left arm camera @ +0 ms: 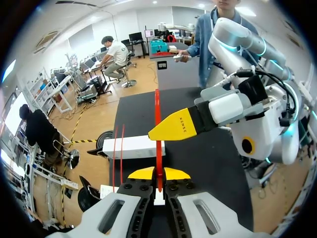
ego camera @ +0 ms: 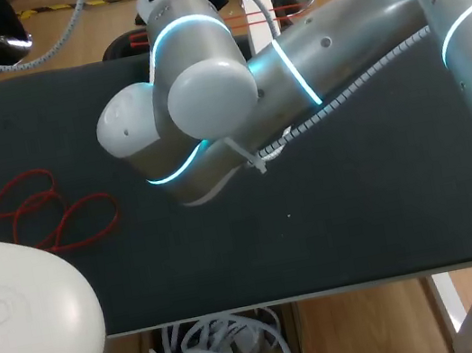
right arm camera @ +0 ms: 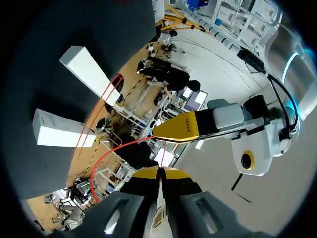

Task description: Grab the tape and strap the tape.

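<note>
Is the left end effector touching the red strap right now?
Touching. The left wrist view shows the red strap running between the left end effector's closed yellow tips, pinched from both sides.

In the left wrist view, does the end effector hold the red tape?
Yes, the red tape runs in between the left end effector's closed yellow tips.

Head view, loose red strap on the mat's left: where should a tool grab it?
The loose red strap lies flat in crossing loops on the black mat. Probably pinch the single strand at its loop end nearest the table's middle, from straight above: one strand runs alone there.
</note>
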Robot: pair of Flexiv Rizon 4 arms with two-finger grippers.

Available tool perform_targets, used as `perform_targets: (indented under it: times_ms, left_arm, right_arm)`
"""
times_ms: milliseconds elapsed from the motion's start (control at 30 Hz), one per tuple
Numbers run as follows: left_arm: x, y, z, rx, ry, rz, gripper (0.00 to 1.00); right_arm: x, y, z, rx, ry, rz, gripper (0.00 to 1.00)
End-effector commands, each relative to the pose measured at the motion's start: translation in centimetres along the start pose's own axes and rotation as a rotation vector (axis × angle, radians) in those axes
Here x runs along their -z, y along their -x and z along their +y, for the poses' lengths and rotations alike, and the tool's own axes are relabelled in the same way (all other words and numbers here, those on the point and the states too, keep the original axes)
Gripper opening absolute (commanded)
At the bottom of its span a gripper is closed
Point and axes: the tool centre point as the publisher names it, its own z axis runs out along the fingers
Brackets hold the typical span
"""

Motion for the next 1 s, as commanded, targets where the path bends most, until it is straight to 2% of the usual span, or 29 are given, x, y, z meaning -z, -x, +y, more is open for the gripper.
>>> perform_targets:
  times_ms: [33, 467, 1000]
  left_arm:
    - [0.0, 0.0, -0.1, 0.001, 0.002, 0.001, 0.00]
    - [0.0, 0.0, -0.1, 0.001, 0.002, 0.001, 0.00]
    - [0.0, 0.0, -0.1, 0.001, 0.002, 0.001, 0.00]
  right_arm:
    - [-0.1, 0.1, 0.3, 0.006, 0.001, 0.001, 0.00]
    - [-0.5, 0.4, 1.5, 0.008, 0.001, -0.012, 0.00]
    - [-0.3, 0.4, 1.5, -0.013, -0.012, 0.001, 0.00]
